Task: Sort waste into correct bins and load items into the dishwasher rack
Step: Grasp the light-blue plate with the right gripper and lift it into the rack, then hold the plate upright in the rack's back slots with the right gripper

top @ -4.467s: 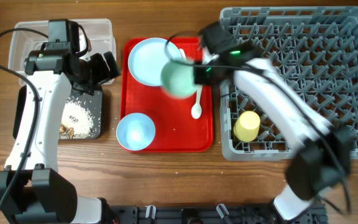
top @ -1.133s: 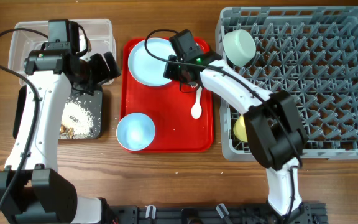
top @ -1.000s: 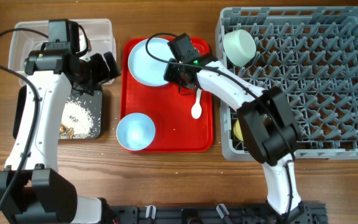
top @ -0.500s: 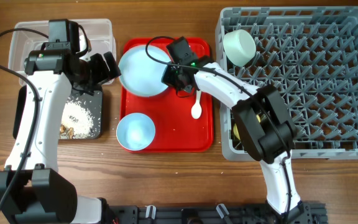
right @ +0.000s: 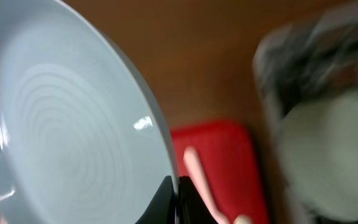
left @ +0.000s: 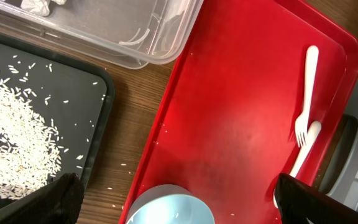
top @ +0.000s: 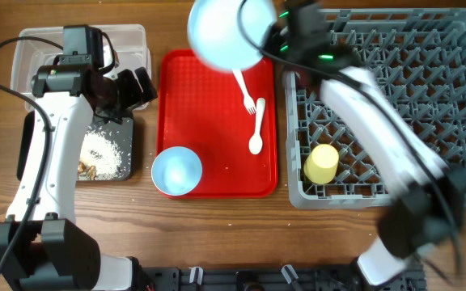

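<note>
— Finishes noted?
— The red tray (top: 209,113) was glossy plastic; the plate (top: 217,36) was smooth, with a sheen.
— And the rest?
— The table (top: 217,214) was grained wood, the tub (left: 117,25) clear plastic, the black tray (left: 86,93) matt.

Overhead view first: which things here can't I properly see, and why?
Overhead: the pale blue plate is motion-blurred, its top cut off by the frame edge.
Overhead: the left arm covers most of the clear tub.
Right wrist: the pale shape at right is too blurred to identify.
</note>
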{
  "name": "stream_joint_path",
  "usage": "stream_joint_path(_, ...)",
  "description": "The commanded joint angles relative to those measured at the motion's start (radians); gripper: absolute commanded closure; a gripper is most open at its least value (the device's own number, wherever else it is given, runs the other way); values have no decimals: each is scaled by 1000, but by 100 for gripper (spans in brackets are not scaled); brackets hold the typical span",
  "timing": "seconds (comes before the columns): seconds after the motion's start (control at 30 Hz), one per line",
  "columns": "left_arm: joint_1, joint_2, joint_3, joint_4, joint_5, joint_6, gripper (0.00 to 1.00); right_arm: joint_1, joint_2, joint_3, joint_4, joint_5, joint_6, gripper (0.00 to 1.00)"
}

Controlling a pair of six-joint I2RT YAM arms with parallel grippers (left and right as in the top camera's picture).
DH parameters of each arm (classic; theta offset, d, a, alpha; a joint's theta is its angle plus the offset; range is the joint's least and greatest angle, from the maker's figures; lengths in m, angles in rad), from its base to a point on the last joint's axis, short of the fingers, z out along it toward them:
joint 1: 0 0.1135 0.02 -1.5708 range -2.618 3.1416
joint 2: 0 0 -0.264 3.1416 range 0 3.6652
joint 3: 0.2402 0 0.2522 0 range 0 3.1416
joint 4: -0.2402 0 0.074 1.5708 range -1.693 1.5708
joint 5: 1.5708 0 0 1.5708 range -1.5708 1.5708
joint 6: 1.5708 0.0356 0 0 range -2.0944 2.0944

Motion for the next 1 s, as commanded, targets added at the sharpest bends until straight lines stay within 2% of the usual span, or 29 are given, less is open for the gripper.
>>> stream_joint_path(0.0, 3, -7, 15, 3, -5, -2, 0, -11, -238, 11, -32, 373, -164, 96)
stream_joint_path(0.13, 3, -7, 15, 3, -5, -2, 0, -23, -339, 11, -54, 725, -426, 96)
stream_joint_path(0.23, 3, -7, 15, 3, -5, -2, 0, -45, -336, 11, -94, 881, -576, 96)
stream_joint_path(0.57, 3, -7, 15, 3, -5, -2, 0, -175, -144, 9, -187, 903, -667, 96)
stream_joint_path(0.67, 3, -7, 15, 3, -5, -2, 0, -181, -66, 9, -186, 904, -710, 96)
stream_joint_path(0.97, 3, -7, 15, 3, -5, -2, 0, -181, 119, 9, -205, 832, -708, 96)
